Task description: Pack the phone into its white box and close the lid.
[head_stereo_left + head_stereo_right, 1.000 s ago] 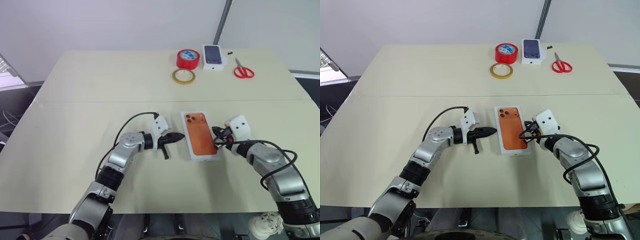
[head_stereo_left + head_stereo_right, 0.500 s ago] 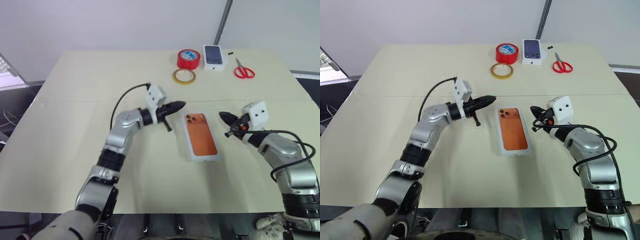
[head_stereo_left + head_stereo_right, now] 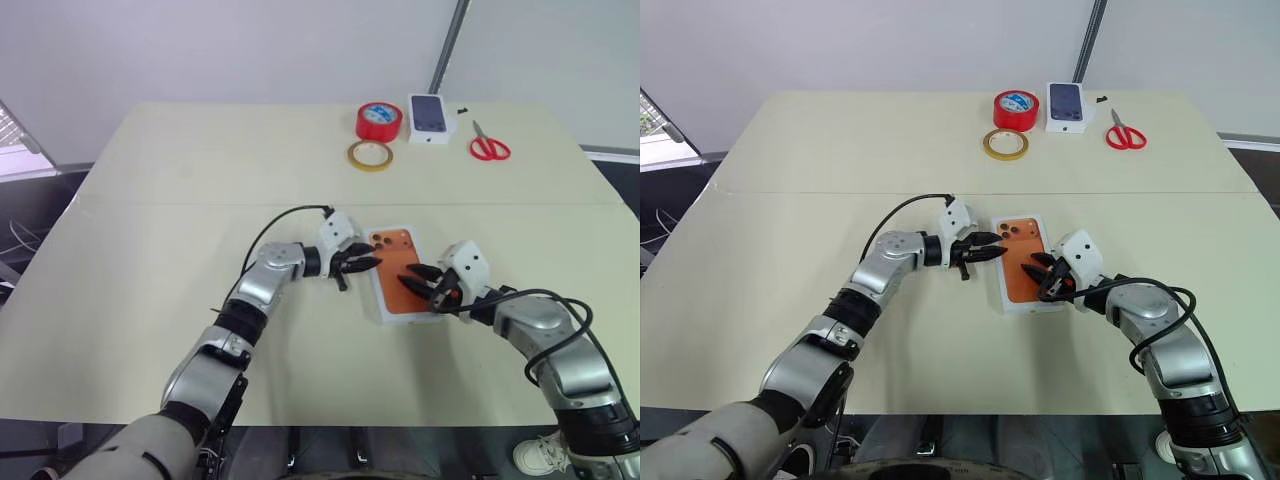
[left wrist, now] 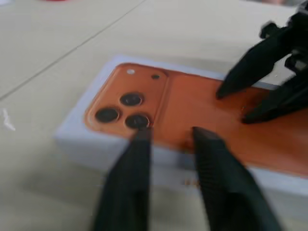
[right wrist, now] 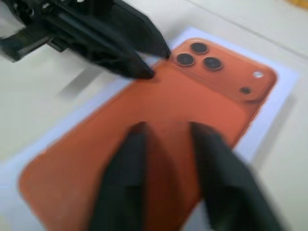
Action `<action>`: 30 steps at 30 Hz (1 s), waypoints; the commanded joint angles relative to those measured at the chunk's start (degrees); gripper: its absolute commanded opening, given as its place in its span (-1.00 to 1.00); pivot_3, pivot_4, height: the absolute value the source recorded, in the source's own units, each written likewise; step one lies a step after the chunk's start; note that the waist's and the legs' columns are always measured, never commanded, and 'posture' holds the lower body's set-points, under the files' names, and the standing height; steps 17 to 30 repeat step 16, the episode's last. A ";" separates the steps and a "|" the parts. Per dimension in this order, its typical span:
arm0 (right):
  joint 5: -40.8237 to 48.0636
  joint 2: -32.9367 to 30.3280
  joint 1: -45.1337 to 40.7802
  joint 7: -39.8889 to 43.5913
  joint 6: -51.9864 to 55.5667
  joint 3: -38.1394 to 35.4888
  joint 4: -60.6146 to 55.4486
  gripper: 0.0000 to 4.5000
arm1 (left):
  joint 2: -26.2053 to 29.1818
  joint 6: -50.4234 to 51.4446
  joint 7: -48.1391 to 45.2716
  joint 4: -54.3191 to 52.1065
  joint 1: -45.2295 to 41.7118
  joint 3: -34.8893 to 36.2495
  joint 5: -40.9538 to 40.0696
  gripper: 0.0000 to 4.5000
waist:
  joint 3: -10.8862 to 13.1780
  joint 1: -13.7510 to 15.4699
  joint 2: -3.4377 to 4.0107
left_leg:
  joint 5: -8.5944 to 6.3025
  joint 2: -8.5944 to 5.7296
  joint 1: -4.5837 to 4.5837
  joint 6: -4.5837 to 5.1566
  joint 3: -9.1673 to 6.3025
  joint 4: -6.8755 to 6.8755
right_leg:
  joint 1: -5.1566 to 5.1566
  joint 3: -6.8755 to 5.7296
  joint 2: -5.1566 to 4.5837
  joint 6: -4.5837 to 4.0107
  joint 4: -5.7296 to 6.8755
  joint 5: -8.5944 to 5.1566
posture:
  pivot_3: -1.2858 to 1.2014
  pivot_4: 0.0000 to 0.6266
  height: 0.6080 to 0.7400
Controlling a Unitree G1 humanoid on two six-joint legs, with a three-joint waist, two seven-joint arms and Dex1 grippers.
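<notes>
A pale beige bench spans the frame. At upper centre sits a red roll of tape, with a flat yellowish tape ring just below it. Right of the red roll lies a small white box printed with a dark phone picture, then red-handled scissors.

Orange phone flat in white box

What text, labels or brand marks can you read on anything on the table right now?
None can be read.
Red tape roll: a blue-and-white label on its top face, too small to read.
Small white box with a dark phone picture: no legible text.
Phone back: no logo or lettering visible.
</notes>
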 commanded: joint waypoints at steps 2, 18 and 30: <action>4.05 -0.68 -2.12 2.20 -1.91 -6.01 -1.82 0.76 | 5.67 4.05 -2.34 -13.75 3.45 4.55 -4.74 0.71 | 0.03 -0.04 0.02 | 0.00 0.00 -0.13 -0.01 0.00 0.03 | -0.16 0.00 -0.01 0.00 0.06 0.00 | 0.03 -0.52 1.00; 9.79 -11.78 8.81 19.60 -8.17 -22.61 4.39 1.00 | 28.31 7.18 -4.57 -33.48 27.64 18.18 -10.51 0.98 | 0.06 0.55 0.12 | -0.05 0.00 -0.13 0.02 0.02 -0.03 | -0.11 0.01 -0.17 -0.03 -0.11 -0.01 | 0.03 -0.52 1.00; 9.79 -11.78 8.81 19.60 -8.17 -22.61 4.39 1.00 | 28.31 7.18 -4.57 -33.48 27.64 18.18 -10.51 0.98 | 0.06 0.55 0.12 | -0.05 0.00 -0.13 0.02 0.02 -0.03 | -0.11 0.01 -0.17 -0.03 -0.11 -0.01 | 0.03 -0.52 1.00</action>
